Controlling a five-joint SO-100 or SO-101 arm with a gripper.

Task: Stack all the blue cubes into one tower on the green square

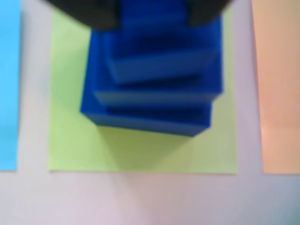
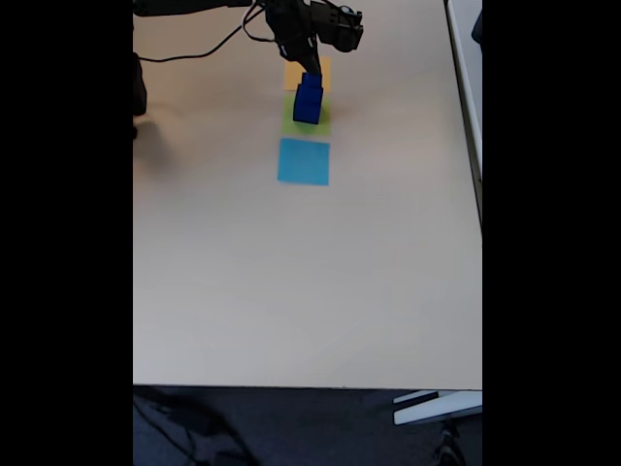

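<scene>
The tower point(image 1: 152, 79) of four blue cubes is seen stacked on the green square point(image 1: 70, 140), largest lowest. The top cube point(image 1: 150, 18) is flanked by the dark fingers of the claw point(image 1: 151, 11); it is gripped. The green square is flanked by a light-blue square point(image 1: 8, 84) and an orange square point(image 1: 279, 84) on the worktop point(image 2: 291, 291).

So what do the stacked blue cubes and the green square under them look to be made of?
Blue cubes: matte, evenly coloured and glare-free with crisp edges, probably foam or painted wood; blur leaves it open. Green square: flat and edge-thin, lying flush on the table, likely paper or thin card.
</scene>
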